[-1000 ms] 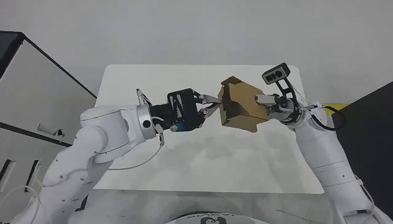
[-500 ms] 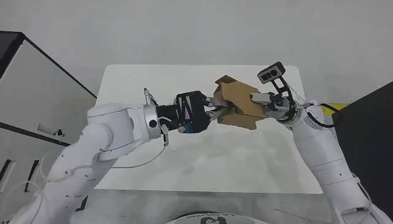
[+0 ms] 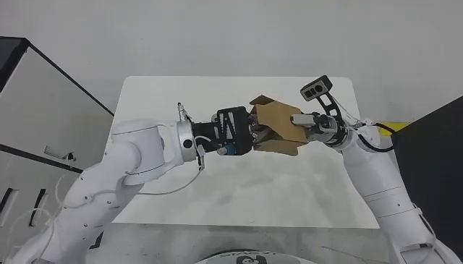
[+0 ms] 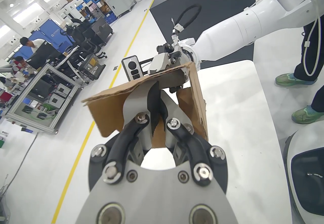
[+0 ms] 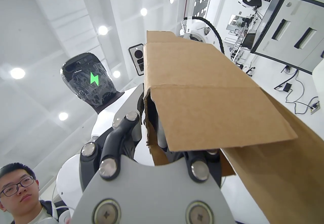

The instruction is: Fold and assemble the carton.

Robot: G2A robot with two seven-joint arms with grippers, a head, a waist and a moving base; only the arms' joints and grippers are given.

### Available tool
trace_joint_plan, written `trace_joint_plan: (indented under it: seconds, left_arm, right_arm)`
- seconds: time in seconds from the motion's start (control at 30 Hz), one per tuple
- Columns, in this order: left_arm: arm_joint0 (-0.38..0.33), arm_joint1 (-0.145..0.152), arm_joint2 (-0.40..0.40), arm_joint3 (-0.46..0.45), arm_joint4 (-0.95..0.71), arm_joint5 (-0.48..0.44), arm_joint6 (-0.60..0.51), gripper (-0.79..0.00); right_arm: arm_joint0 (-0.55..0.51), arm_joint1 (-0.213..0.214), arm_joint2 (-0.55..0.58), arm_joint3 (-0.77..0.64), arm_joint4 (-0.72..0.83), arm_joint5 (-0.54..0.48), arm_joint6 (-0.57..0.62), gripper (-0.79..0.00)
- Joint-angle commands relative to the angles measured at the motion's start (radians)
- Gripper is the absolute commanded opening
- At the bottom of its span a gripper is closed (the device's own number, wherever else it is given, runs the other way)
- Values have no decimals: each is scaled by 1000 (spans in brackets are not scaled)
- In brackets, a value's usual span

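top view: carton (image 3: 278,123) over table (image 3: 166,98), nearer far edge

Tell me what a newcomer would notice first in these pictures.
The brown carton, held in the air above the white table between both arms. The right gripper clamps one wall, and the left gripper is pushed into its open end.

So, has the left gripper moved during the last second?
Yes: the left gripper shifted rightward across the white table, deeper into the brown cardboard carton.
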Motion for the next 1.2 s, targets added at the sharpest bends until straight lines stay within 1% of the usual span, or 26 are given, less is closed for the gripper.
trace_joint_plan:
  seconds: [0.0,0.17,0.37,0.47,0.6,0.7,0.8,0.9,1.17]
  left_arm:
    - [7,2,-23,-12,-1,5,0,-785]
    - [28,8,-71,-37,-8,0,-6,-785]
    - [51,12,-91,-43,-9,-9,-5,-785]
    - [59,12,-94,-48,-9,-7,-4,-785]
    - [67,12,-97,-46,-11,-4,-2,-785]
    - [71,12,-92,-56,-9,-5,0,-785]
    - [66,9,-74,-66,-10,-10,6,-785]
    - [54,6,-54,-57,-3,-6,8,-785]
    - [31,-1,-24,-27,-3,-3,13,-785]
  right_arm:
    - [-5,0,11,7,10,-2,5,-785]
    - [-15,1,31,14,26,-8,16,-785]
    - [-24,-1,43,11,33,-20,12,-785]
    - [-34,-1,55,13,23,-28,-31,-785]
    - [-49,-1,73,12,-2,-39,-117,-785]
    - [-59,0,81,-3,-37,-44,-164,-785]
    - [-66,1,82,-28,-80,-51,-176,-785]
    - [-71,2,82,-47,-109,-59,-170,-785]
    - [-80,0,84,-70,-73,-82,-107,-785]
